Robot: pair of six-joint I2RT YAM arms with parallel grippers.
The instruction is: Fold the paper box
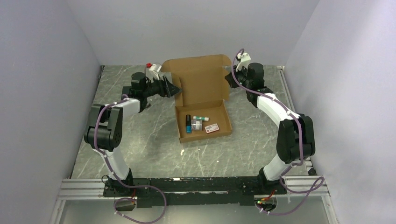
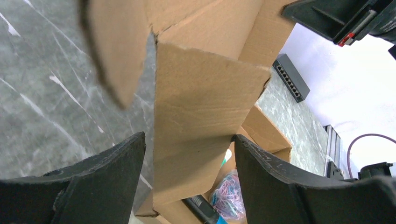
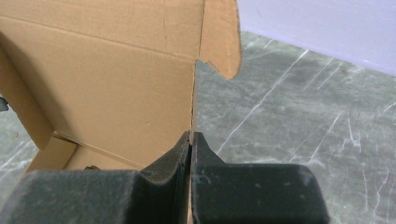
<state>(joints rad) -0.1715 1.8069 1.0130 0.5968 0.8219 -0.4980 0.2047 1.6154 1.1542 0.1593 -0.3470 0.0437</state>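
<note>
The paper box (image 1: pixel 201 81) is brown corrugated cardboard. Its shallow tray (image 1: pixel 225 122) lies on the table and its lid stands upright at the back. My left gripper (image 1: pixel 174 89) is at the lid's left edge. In the left wrist view it (image 2: pixel 189 142) is open wide, with the lid's side flap (image 2: pixel 201 116) standing between the fingers and touching the right one. My right gripper (image 1: pixel 229 80) is at the lid's right edge. In the right wrist view it (image 3: pixel 191 135) is shut on the thin cardboard edge of the lid (image 3: pixel 116 88).
The tray holds a dark bottle with a blue cap (image 1: pixel 188 123), a green-capped tube (image 1: pixel 201 118), small packets and a card (image 1: pixel 212 128). A bag of coloured clips (image 2: pixel 229 196) shows in the left wrist view. A white scrap (image 1: pixel 182 151) lies on the marbled table. Walls stand close on three sides.
</note>
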